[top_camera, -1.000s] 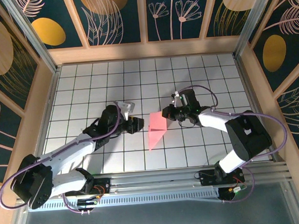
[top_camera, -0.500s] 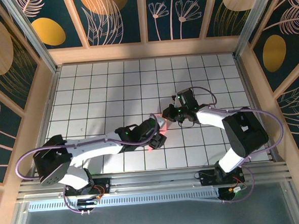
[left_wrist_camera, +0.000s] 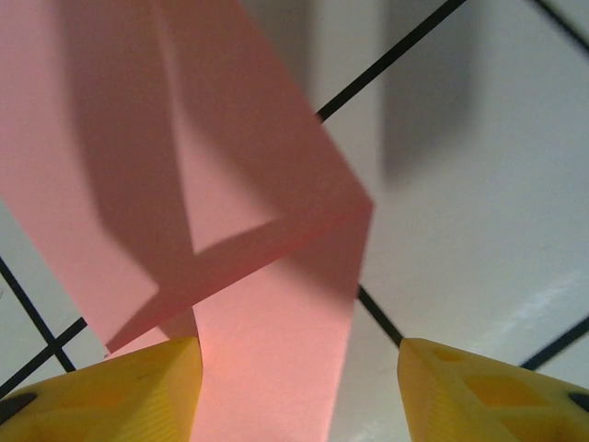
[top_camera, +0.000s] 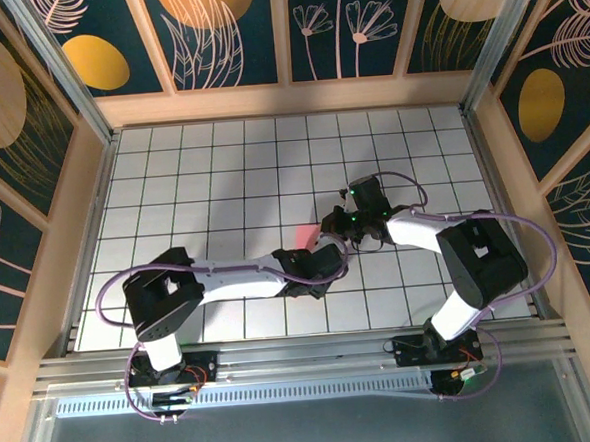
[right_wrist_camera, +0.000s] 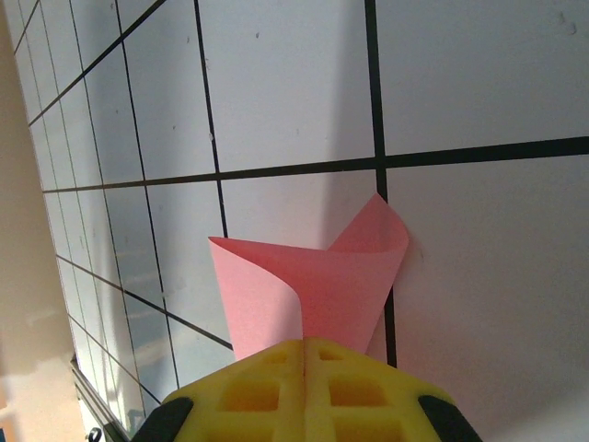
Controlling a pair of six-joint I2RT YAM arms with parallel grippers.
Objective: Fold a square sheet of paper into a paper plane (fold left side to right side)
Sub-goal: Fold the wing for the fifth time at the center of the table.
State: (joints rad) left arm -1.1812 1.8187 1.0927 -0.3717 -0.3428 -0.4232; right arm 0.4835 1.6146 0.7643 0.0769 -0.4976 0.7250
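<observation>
Beneath left arm (top_camera: 244, 281), paper (top_camera: 304, 237) mostly hidden

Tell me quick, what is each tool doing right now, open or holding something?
Left tool: open around the pink paper, not gripping.
Right tool: closed on the pink paper.

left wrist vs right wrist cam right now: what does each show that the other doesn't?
Left wrist: the left gripper, yellow fingers standing apart, with a creased flap of the pink paper running down between them.
Right wrist: the right gripper, fingers pressed together on a curled corner of the paper, plus a beige strip of enclosure wall at the left edge.
Both: the pink paper over the white gridded table.
</observation>
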